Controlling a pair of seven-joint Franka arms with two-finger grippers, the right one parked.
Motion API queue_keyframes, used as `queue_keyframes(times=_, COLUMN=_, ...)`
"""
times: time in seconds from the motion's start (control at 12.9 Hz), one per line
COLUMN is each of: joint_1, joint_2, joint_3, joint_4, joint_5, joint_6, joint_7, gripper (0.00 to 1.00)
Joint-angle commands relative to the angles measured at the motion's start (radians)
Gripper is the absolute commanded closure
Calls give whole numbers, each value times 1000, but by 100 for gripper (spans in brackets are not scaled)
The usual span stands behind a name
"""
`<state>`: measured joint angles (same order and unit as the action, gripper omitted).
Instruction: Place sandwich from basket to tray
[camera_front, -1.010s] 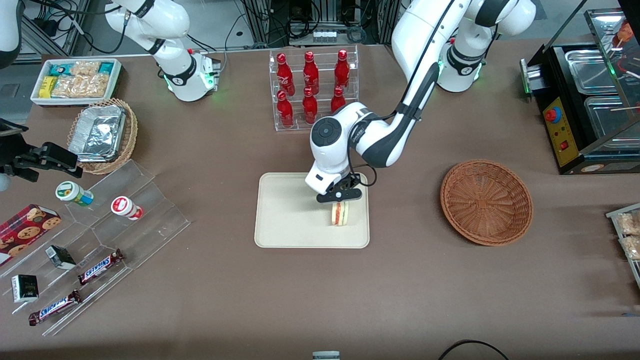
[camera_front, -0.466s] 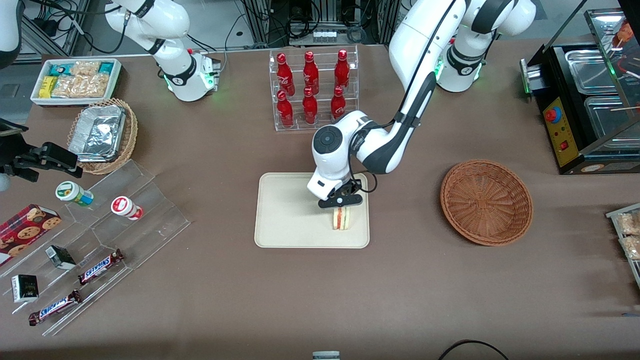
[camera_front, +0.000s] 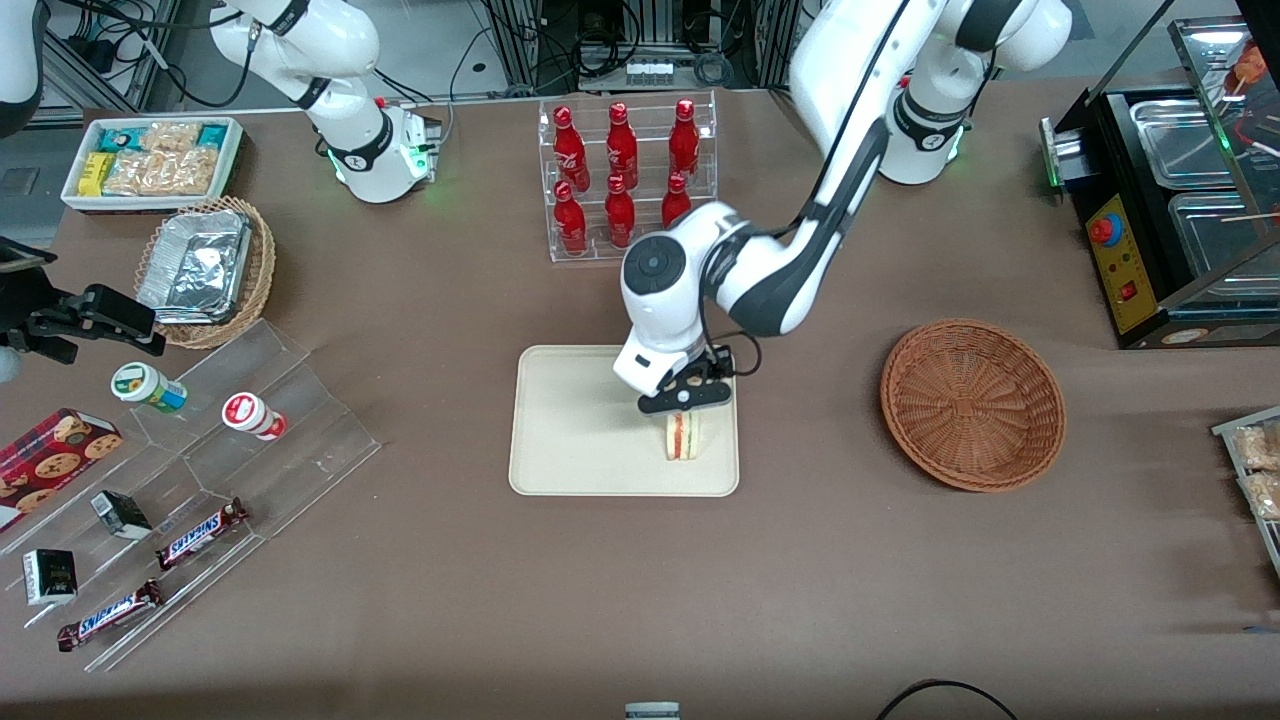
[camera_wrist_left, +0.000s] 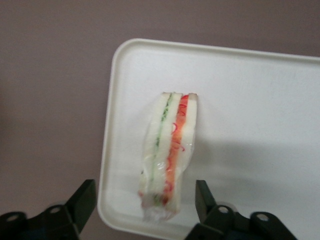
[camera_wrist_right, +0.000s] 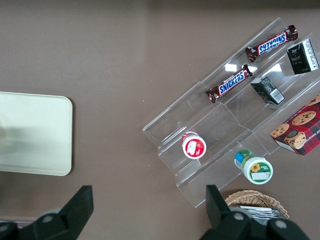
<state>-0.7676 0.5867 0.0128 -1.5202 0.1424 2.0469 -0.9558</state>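
End effector (camera_front: 684, 405) fingers apart, hovering just above sandwich (camera_front: 683, 436), which sits on tray (camera_front: 570, 440). Basket (camera_front: 972, 403) well off sideways, holds nothing.

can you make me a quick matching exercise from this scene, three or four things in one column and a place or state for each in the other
Things:
1. triangular white-bread sandwich
2. round reddish-brown wicker basket
3. flat cream rectangular tray
4. left arm's gripper

States:
a. open, just above the sandwich
b. holds nothing
c. stands on edge on the tray
d. lies between the bottle rack and the front camera

Pairs: 1-c, 2-b, 3-d, 4-a
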Motion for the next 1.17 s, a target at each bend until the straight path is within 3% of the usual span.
queue_keyframes(times=0.0, joint_1=24, joint_2=-158, joint_3=10, joint_4=-29, joint_5=13, joint_6=-141, joint_7=6, gripper=0)
queue_keyframes(times=0.23, joint_1=88, joint_2=-299, joint_3=10, joint_4=-37, joint_5=11, joint_6=-284, joint_7=23, gripper=0)
queue_keyframes(times=0.54, joint_1=241, joint_2=-456, joint_3=10, joint_4=-43, joint_5=-30, joint_6=-439, joint_7=250, gripper=0)
queue_keyframes(times=1.09, joint_1=493, joint_2=-735, joint_3=16, joint_4=-231, joint_5=-130, joint_6=-472, joint_7=664, gripper=0)
